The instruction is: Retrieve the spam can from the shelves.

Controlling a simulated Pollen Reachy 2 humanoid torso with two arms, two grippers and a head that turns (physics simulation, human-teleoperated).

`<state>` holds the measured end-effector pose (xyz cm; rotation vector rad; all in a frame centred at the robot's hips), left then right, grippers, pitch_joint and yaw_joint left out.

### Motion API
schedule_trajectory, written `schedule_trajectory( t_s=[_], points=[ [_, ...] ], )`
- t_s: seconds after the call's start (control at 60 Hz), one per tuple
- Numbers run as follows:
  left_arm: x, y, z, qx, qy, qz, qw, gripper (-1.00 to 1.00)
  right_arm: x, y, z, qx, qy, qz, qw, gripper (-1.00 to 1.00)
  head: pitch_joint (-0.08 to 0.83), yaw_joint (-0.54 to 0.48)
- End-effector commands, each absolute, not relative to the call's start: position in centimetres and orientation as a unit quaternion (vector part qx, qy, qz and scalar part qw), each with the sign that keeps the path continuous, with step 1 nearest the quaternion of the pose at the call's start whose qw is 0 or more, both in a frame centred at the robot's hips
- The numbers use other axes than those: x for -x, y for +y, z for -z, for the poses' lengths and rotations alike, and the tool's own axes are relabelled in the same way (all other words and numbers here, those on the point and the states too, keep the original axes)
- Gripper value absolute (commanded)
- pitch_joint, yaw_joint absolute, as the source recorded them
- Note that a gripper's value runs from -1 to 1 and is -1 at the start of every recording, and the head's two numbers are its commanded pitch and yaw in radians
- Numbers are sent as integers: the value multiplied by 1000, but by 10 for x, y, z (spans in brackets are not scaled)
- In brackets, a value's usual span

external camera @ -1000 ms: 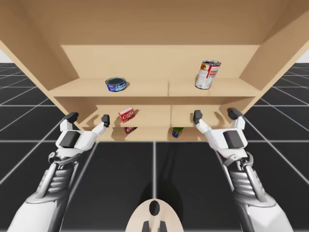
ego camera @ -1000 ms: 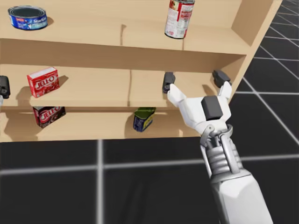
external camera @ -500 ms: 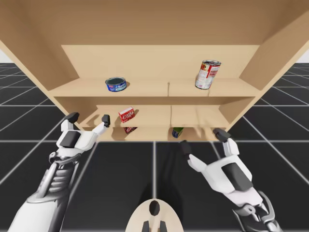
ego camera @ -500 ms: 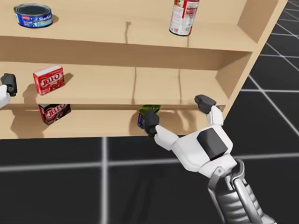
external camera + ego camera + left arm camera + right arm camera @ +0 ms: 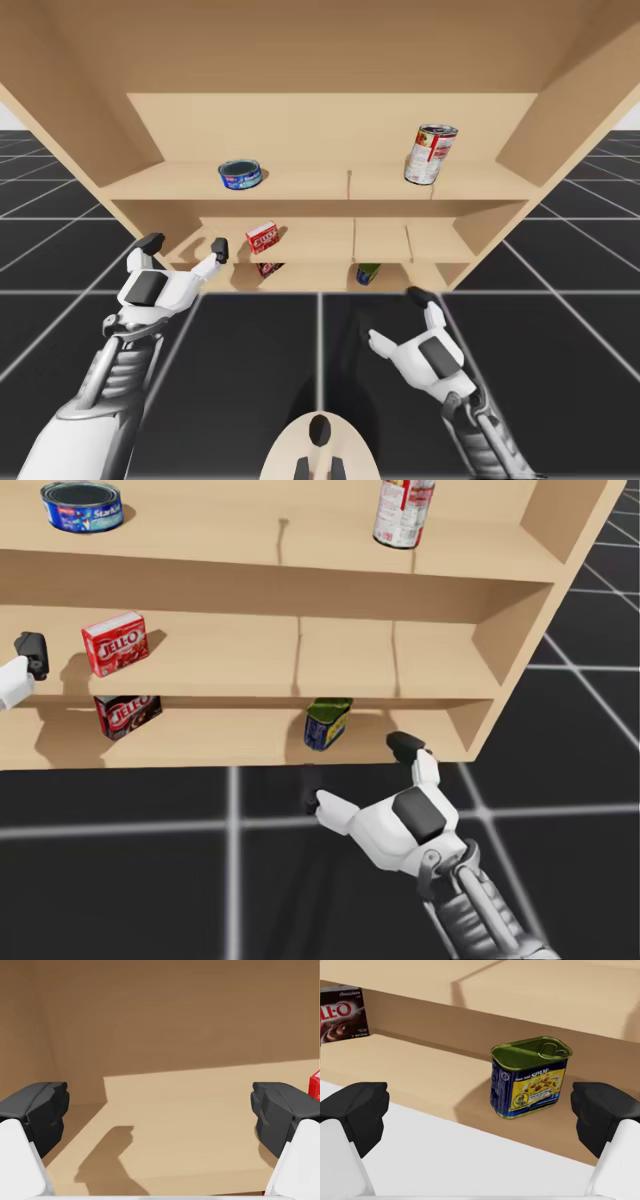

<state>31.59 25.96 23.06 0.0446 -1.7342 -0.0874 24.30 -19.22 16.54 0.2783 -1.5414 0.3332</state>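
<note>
My right pincer wide open, empty; spam can upright on bottom shelf, just above-left in head view; right arm nearer.

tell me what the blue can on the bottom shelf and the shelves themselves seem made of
Blue rectangular can: likely metal, going by the pull-tab lid and rounded rim; sides carry a smooth printed wrap. Shelves: look like light wood or board, matte tan with plain flat faces; no grain shows, so I can't tell which.
</note>
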Motion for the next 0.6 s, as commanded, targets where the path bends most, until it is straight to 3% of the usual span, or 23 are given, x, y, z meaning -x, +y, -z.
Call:
schedule_trajectory(
  t_s=[0.017,0.217,0.6],
  points=[
    [-316,260,-231,-20,-762,38,646,-1000,-280,-189,-150,-125,-680,-122,712,-1000,597,-183],
    [-316,261,-231,-23,-763,36,645,-1000,-317,-189,-143,-149,-666,-111,723,-1000,598,-174],
    [-316,262,-232,-24,-764,35,644,-1000,-370,-185,-121,-147,-625,-116,757,-1000,603,-175]
  ],
)
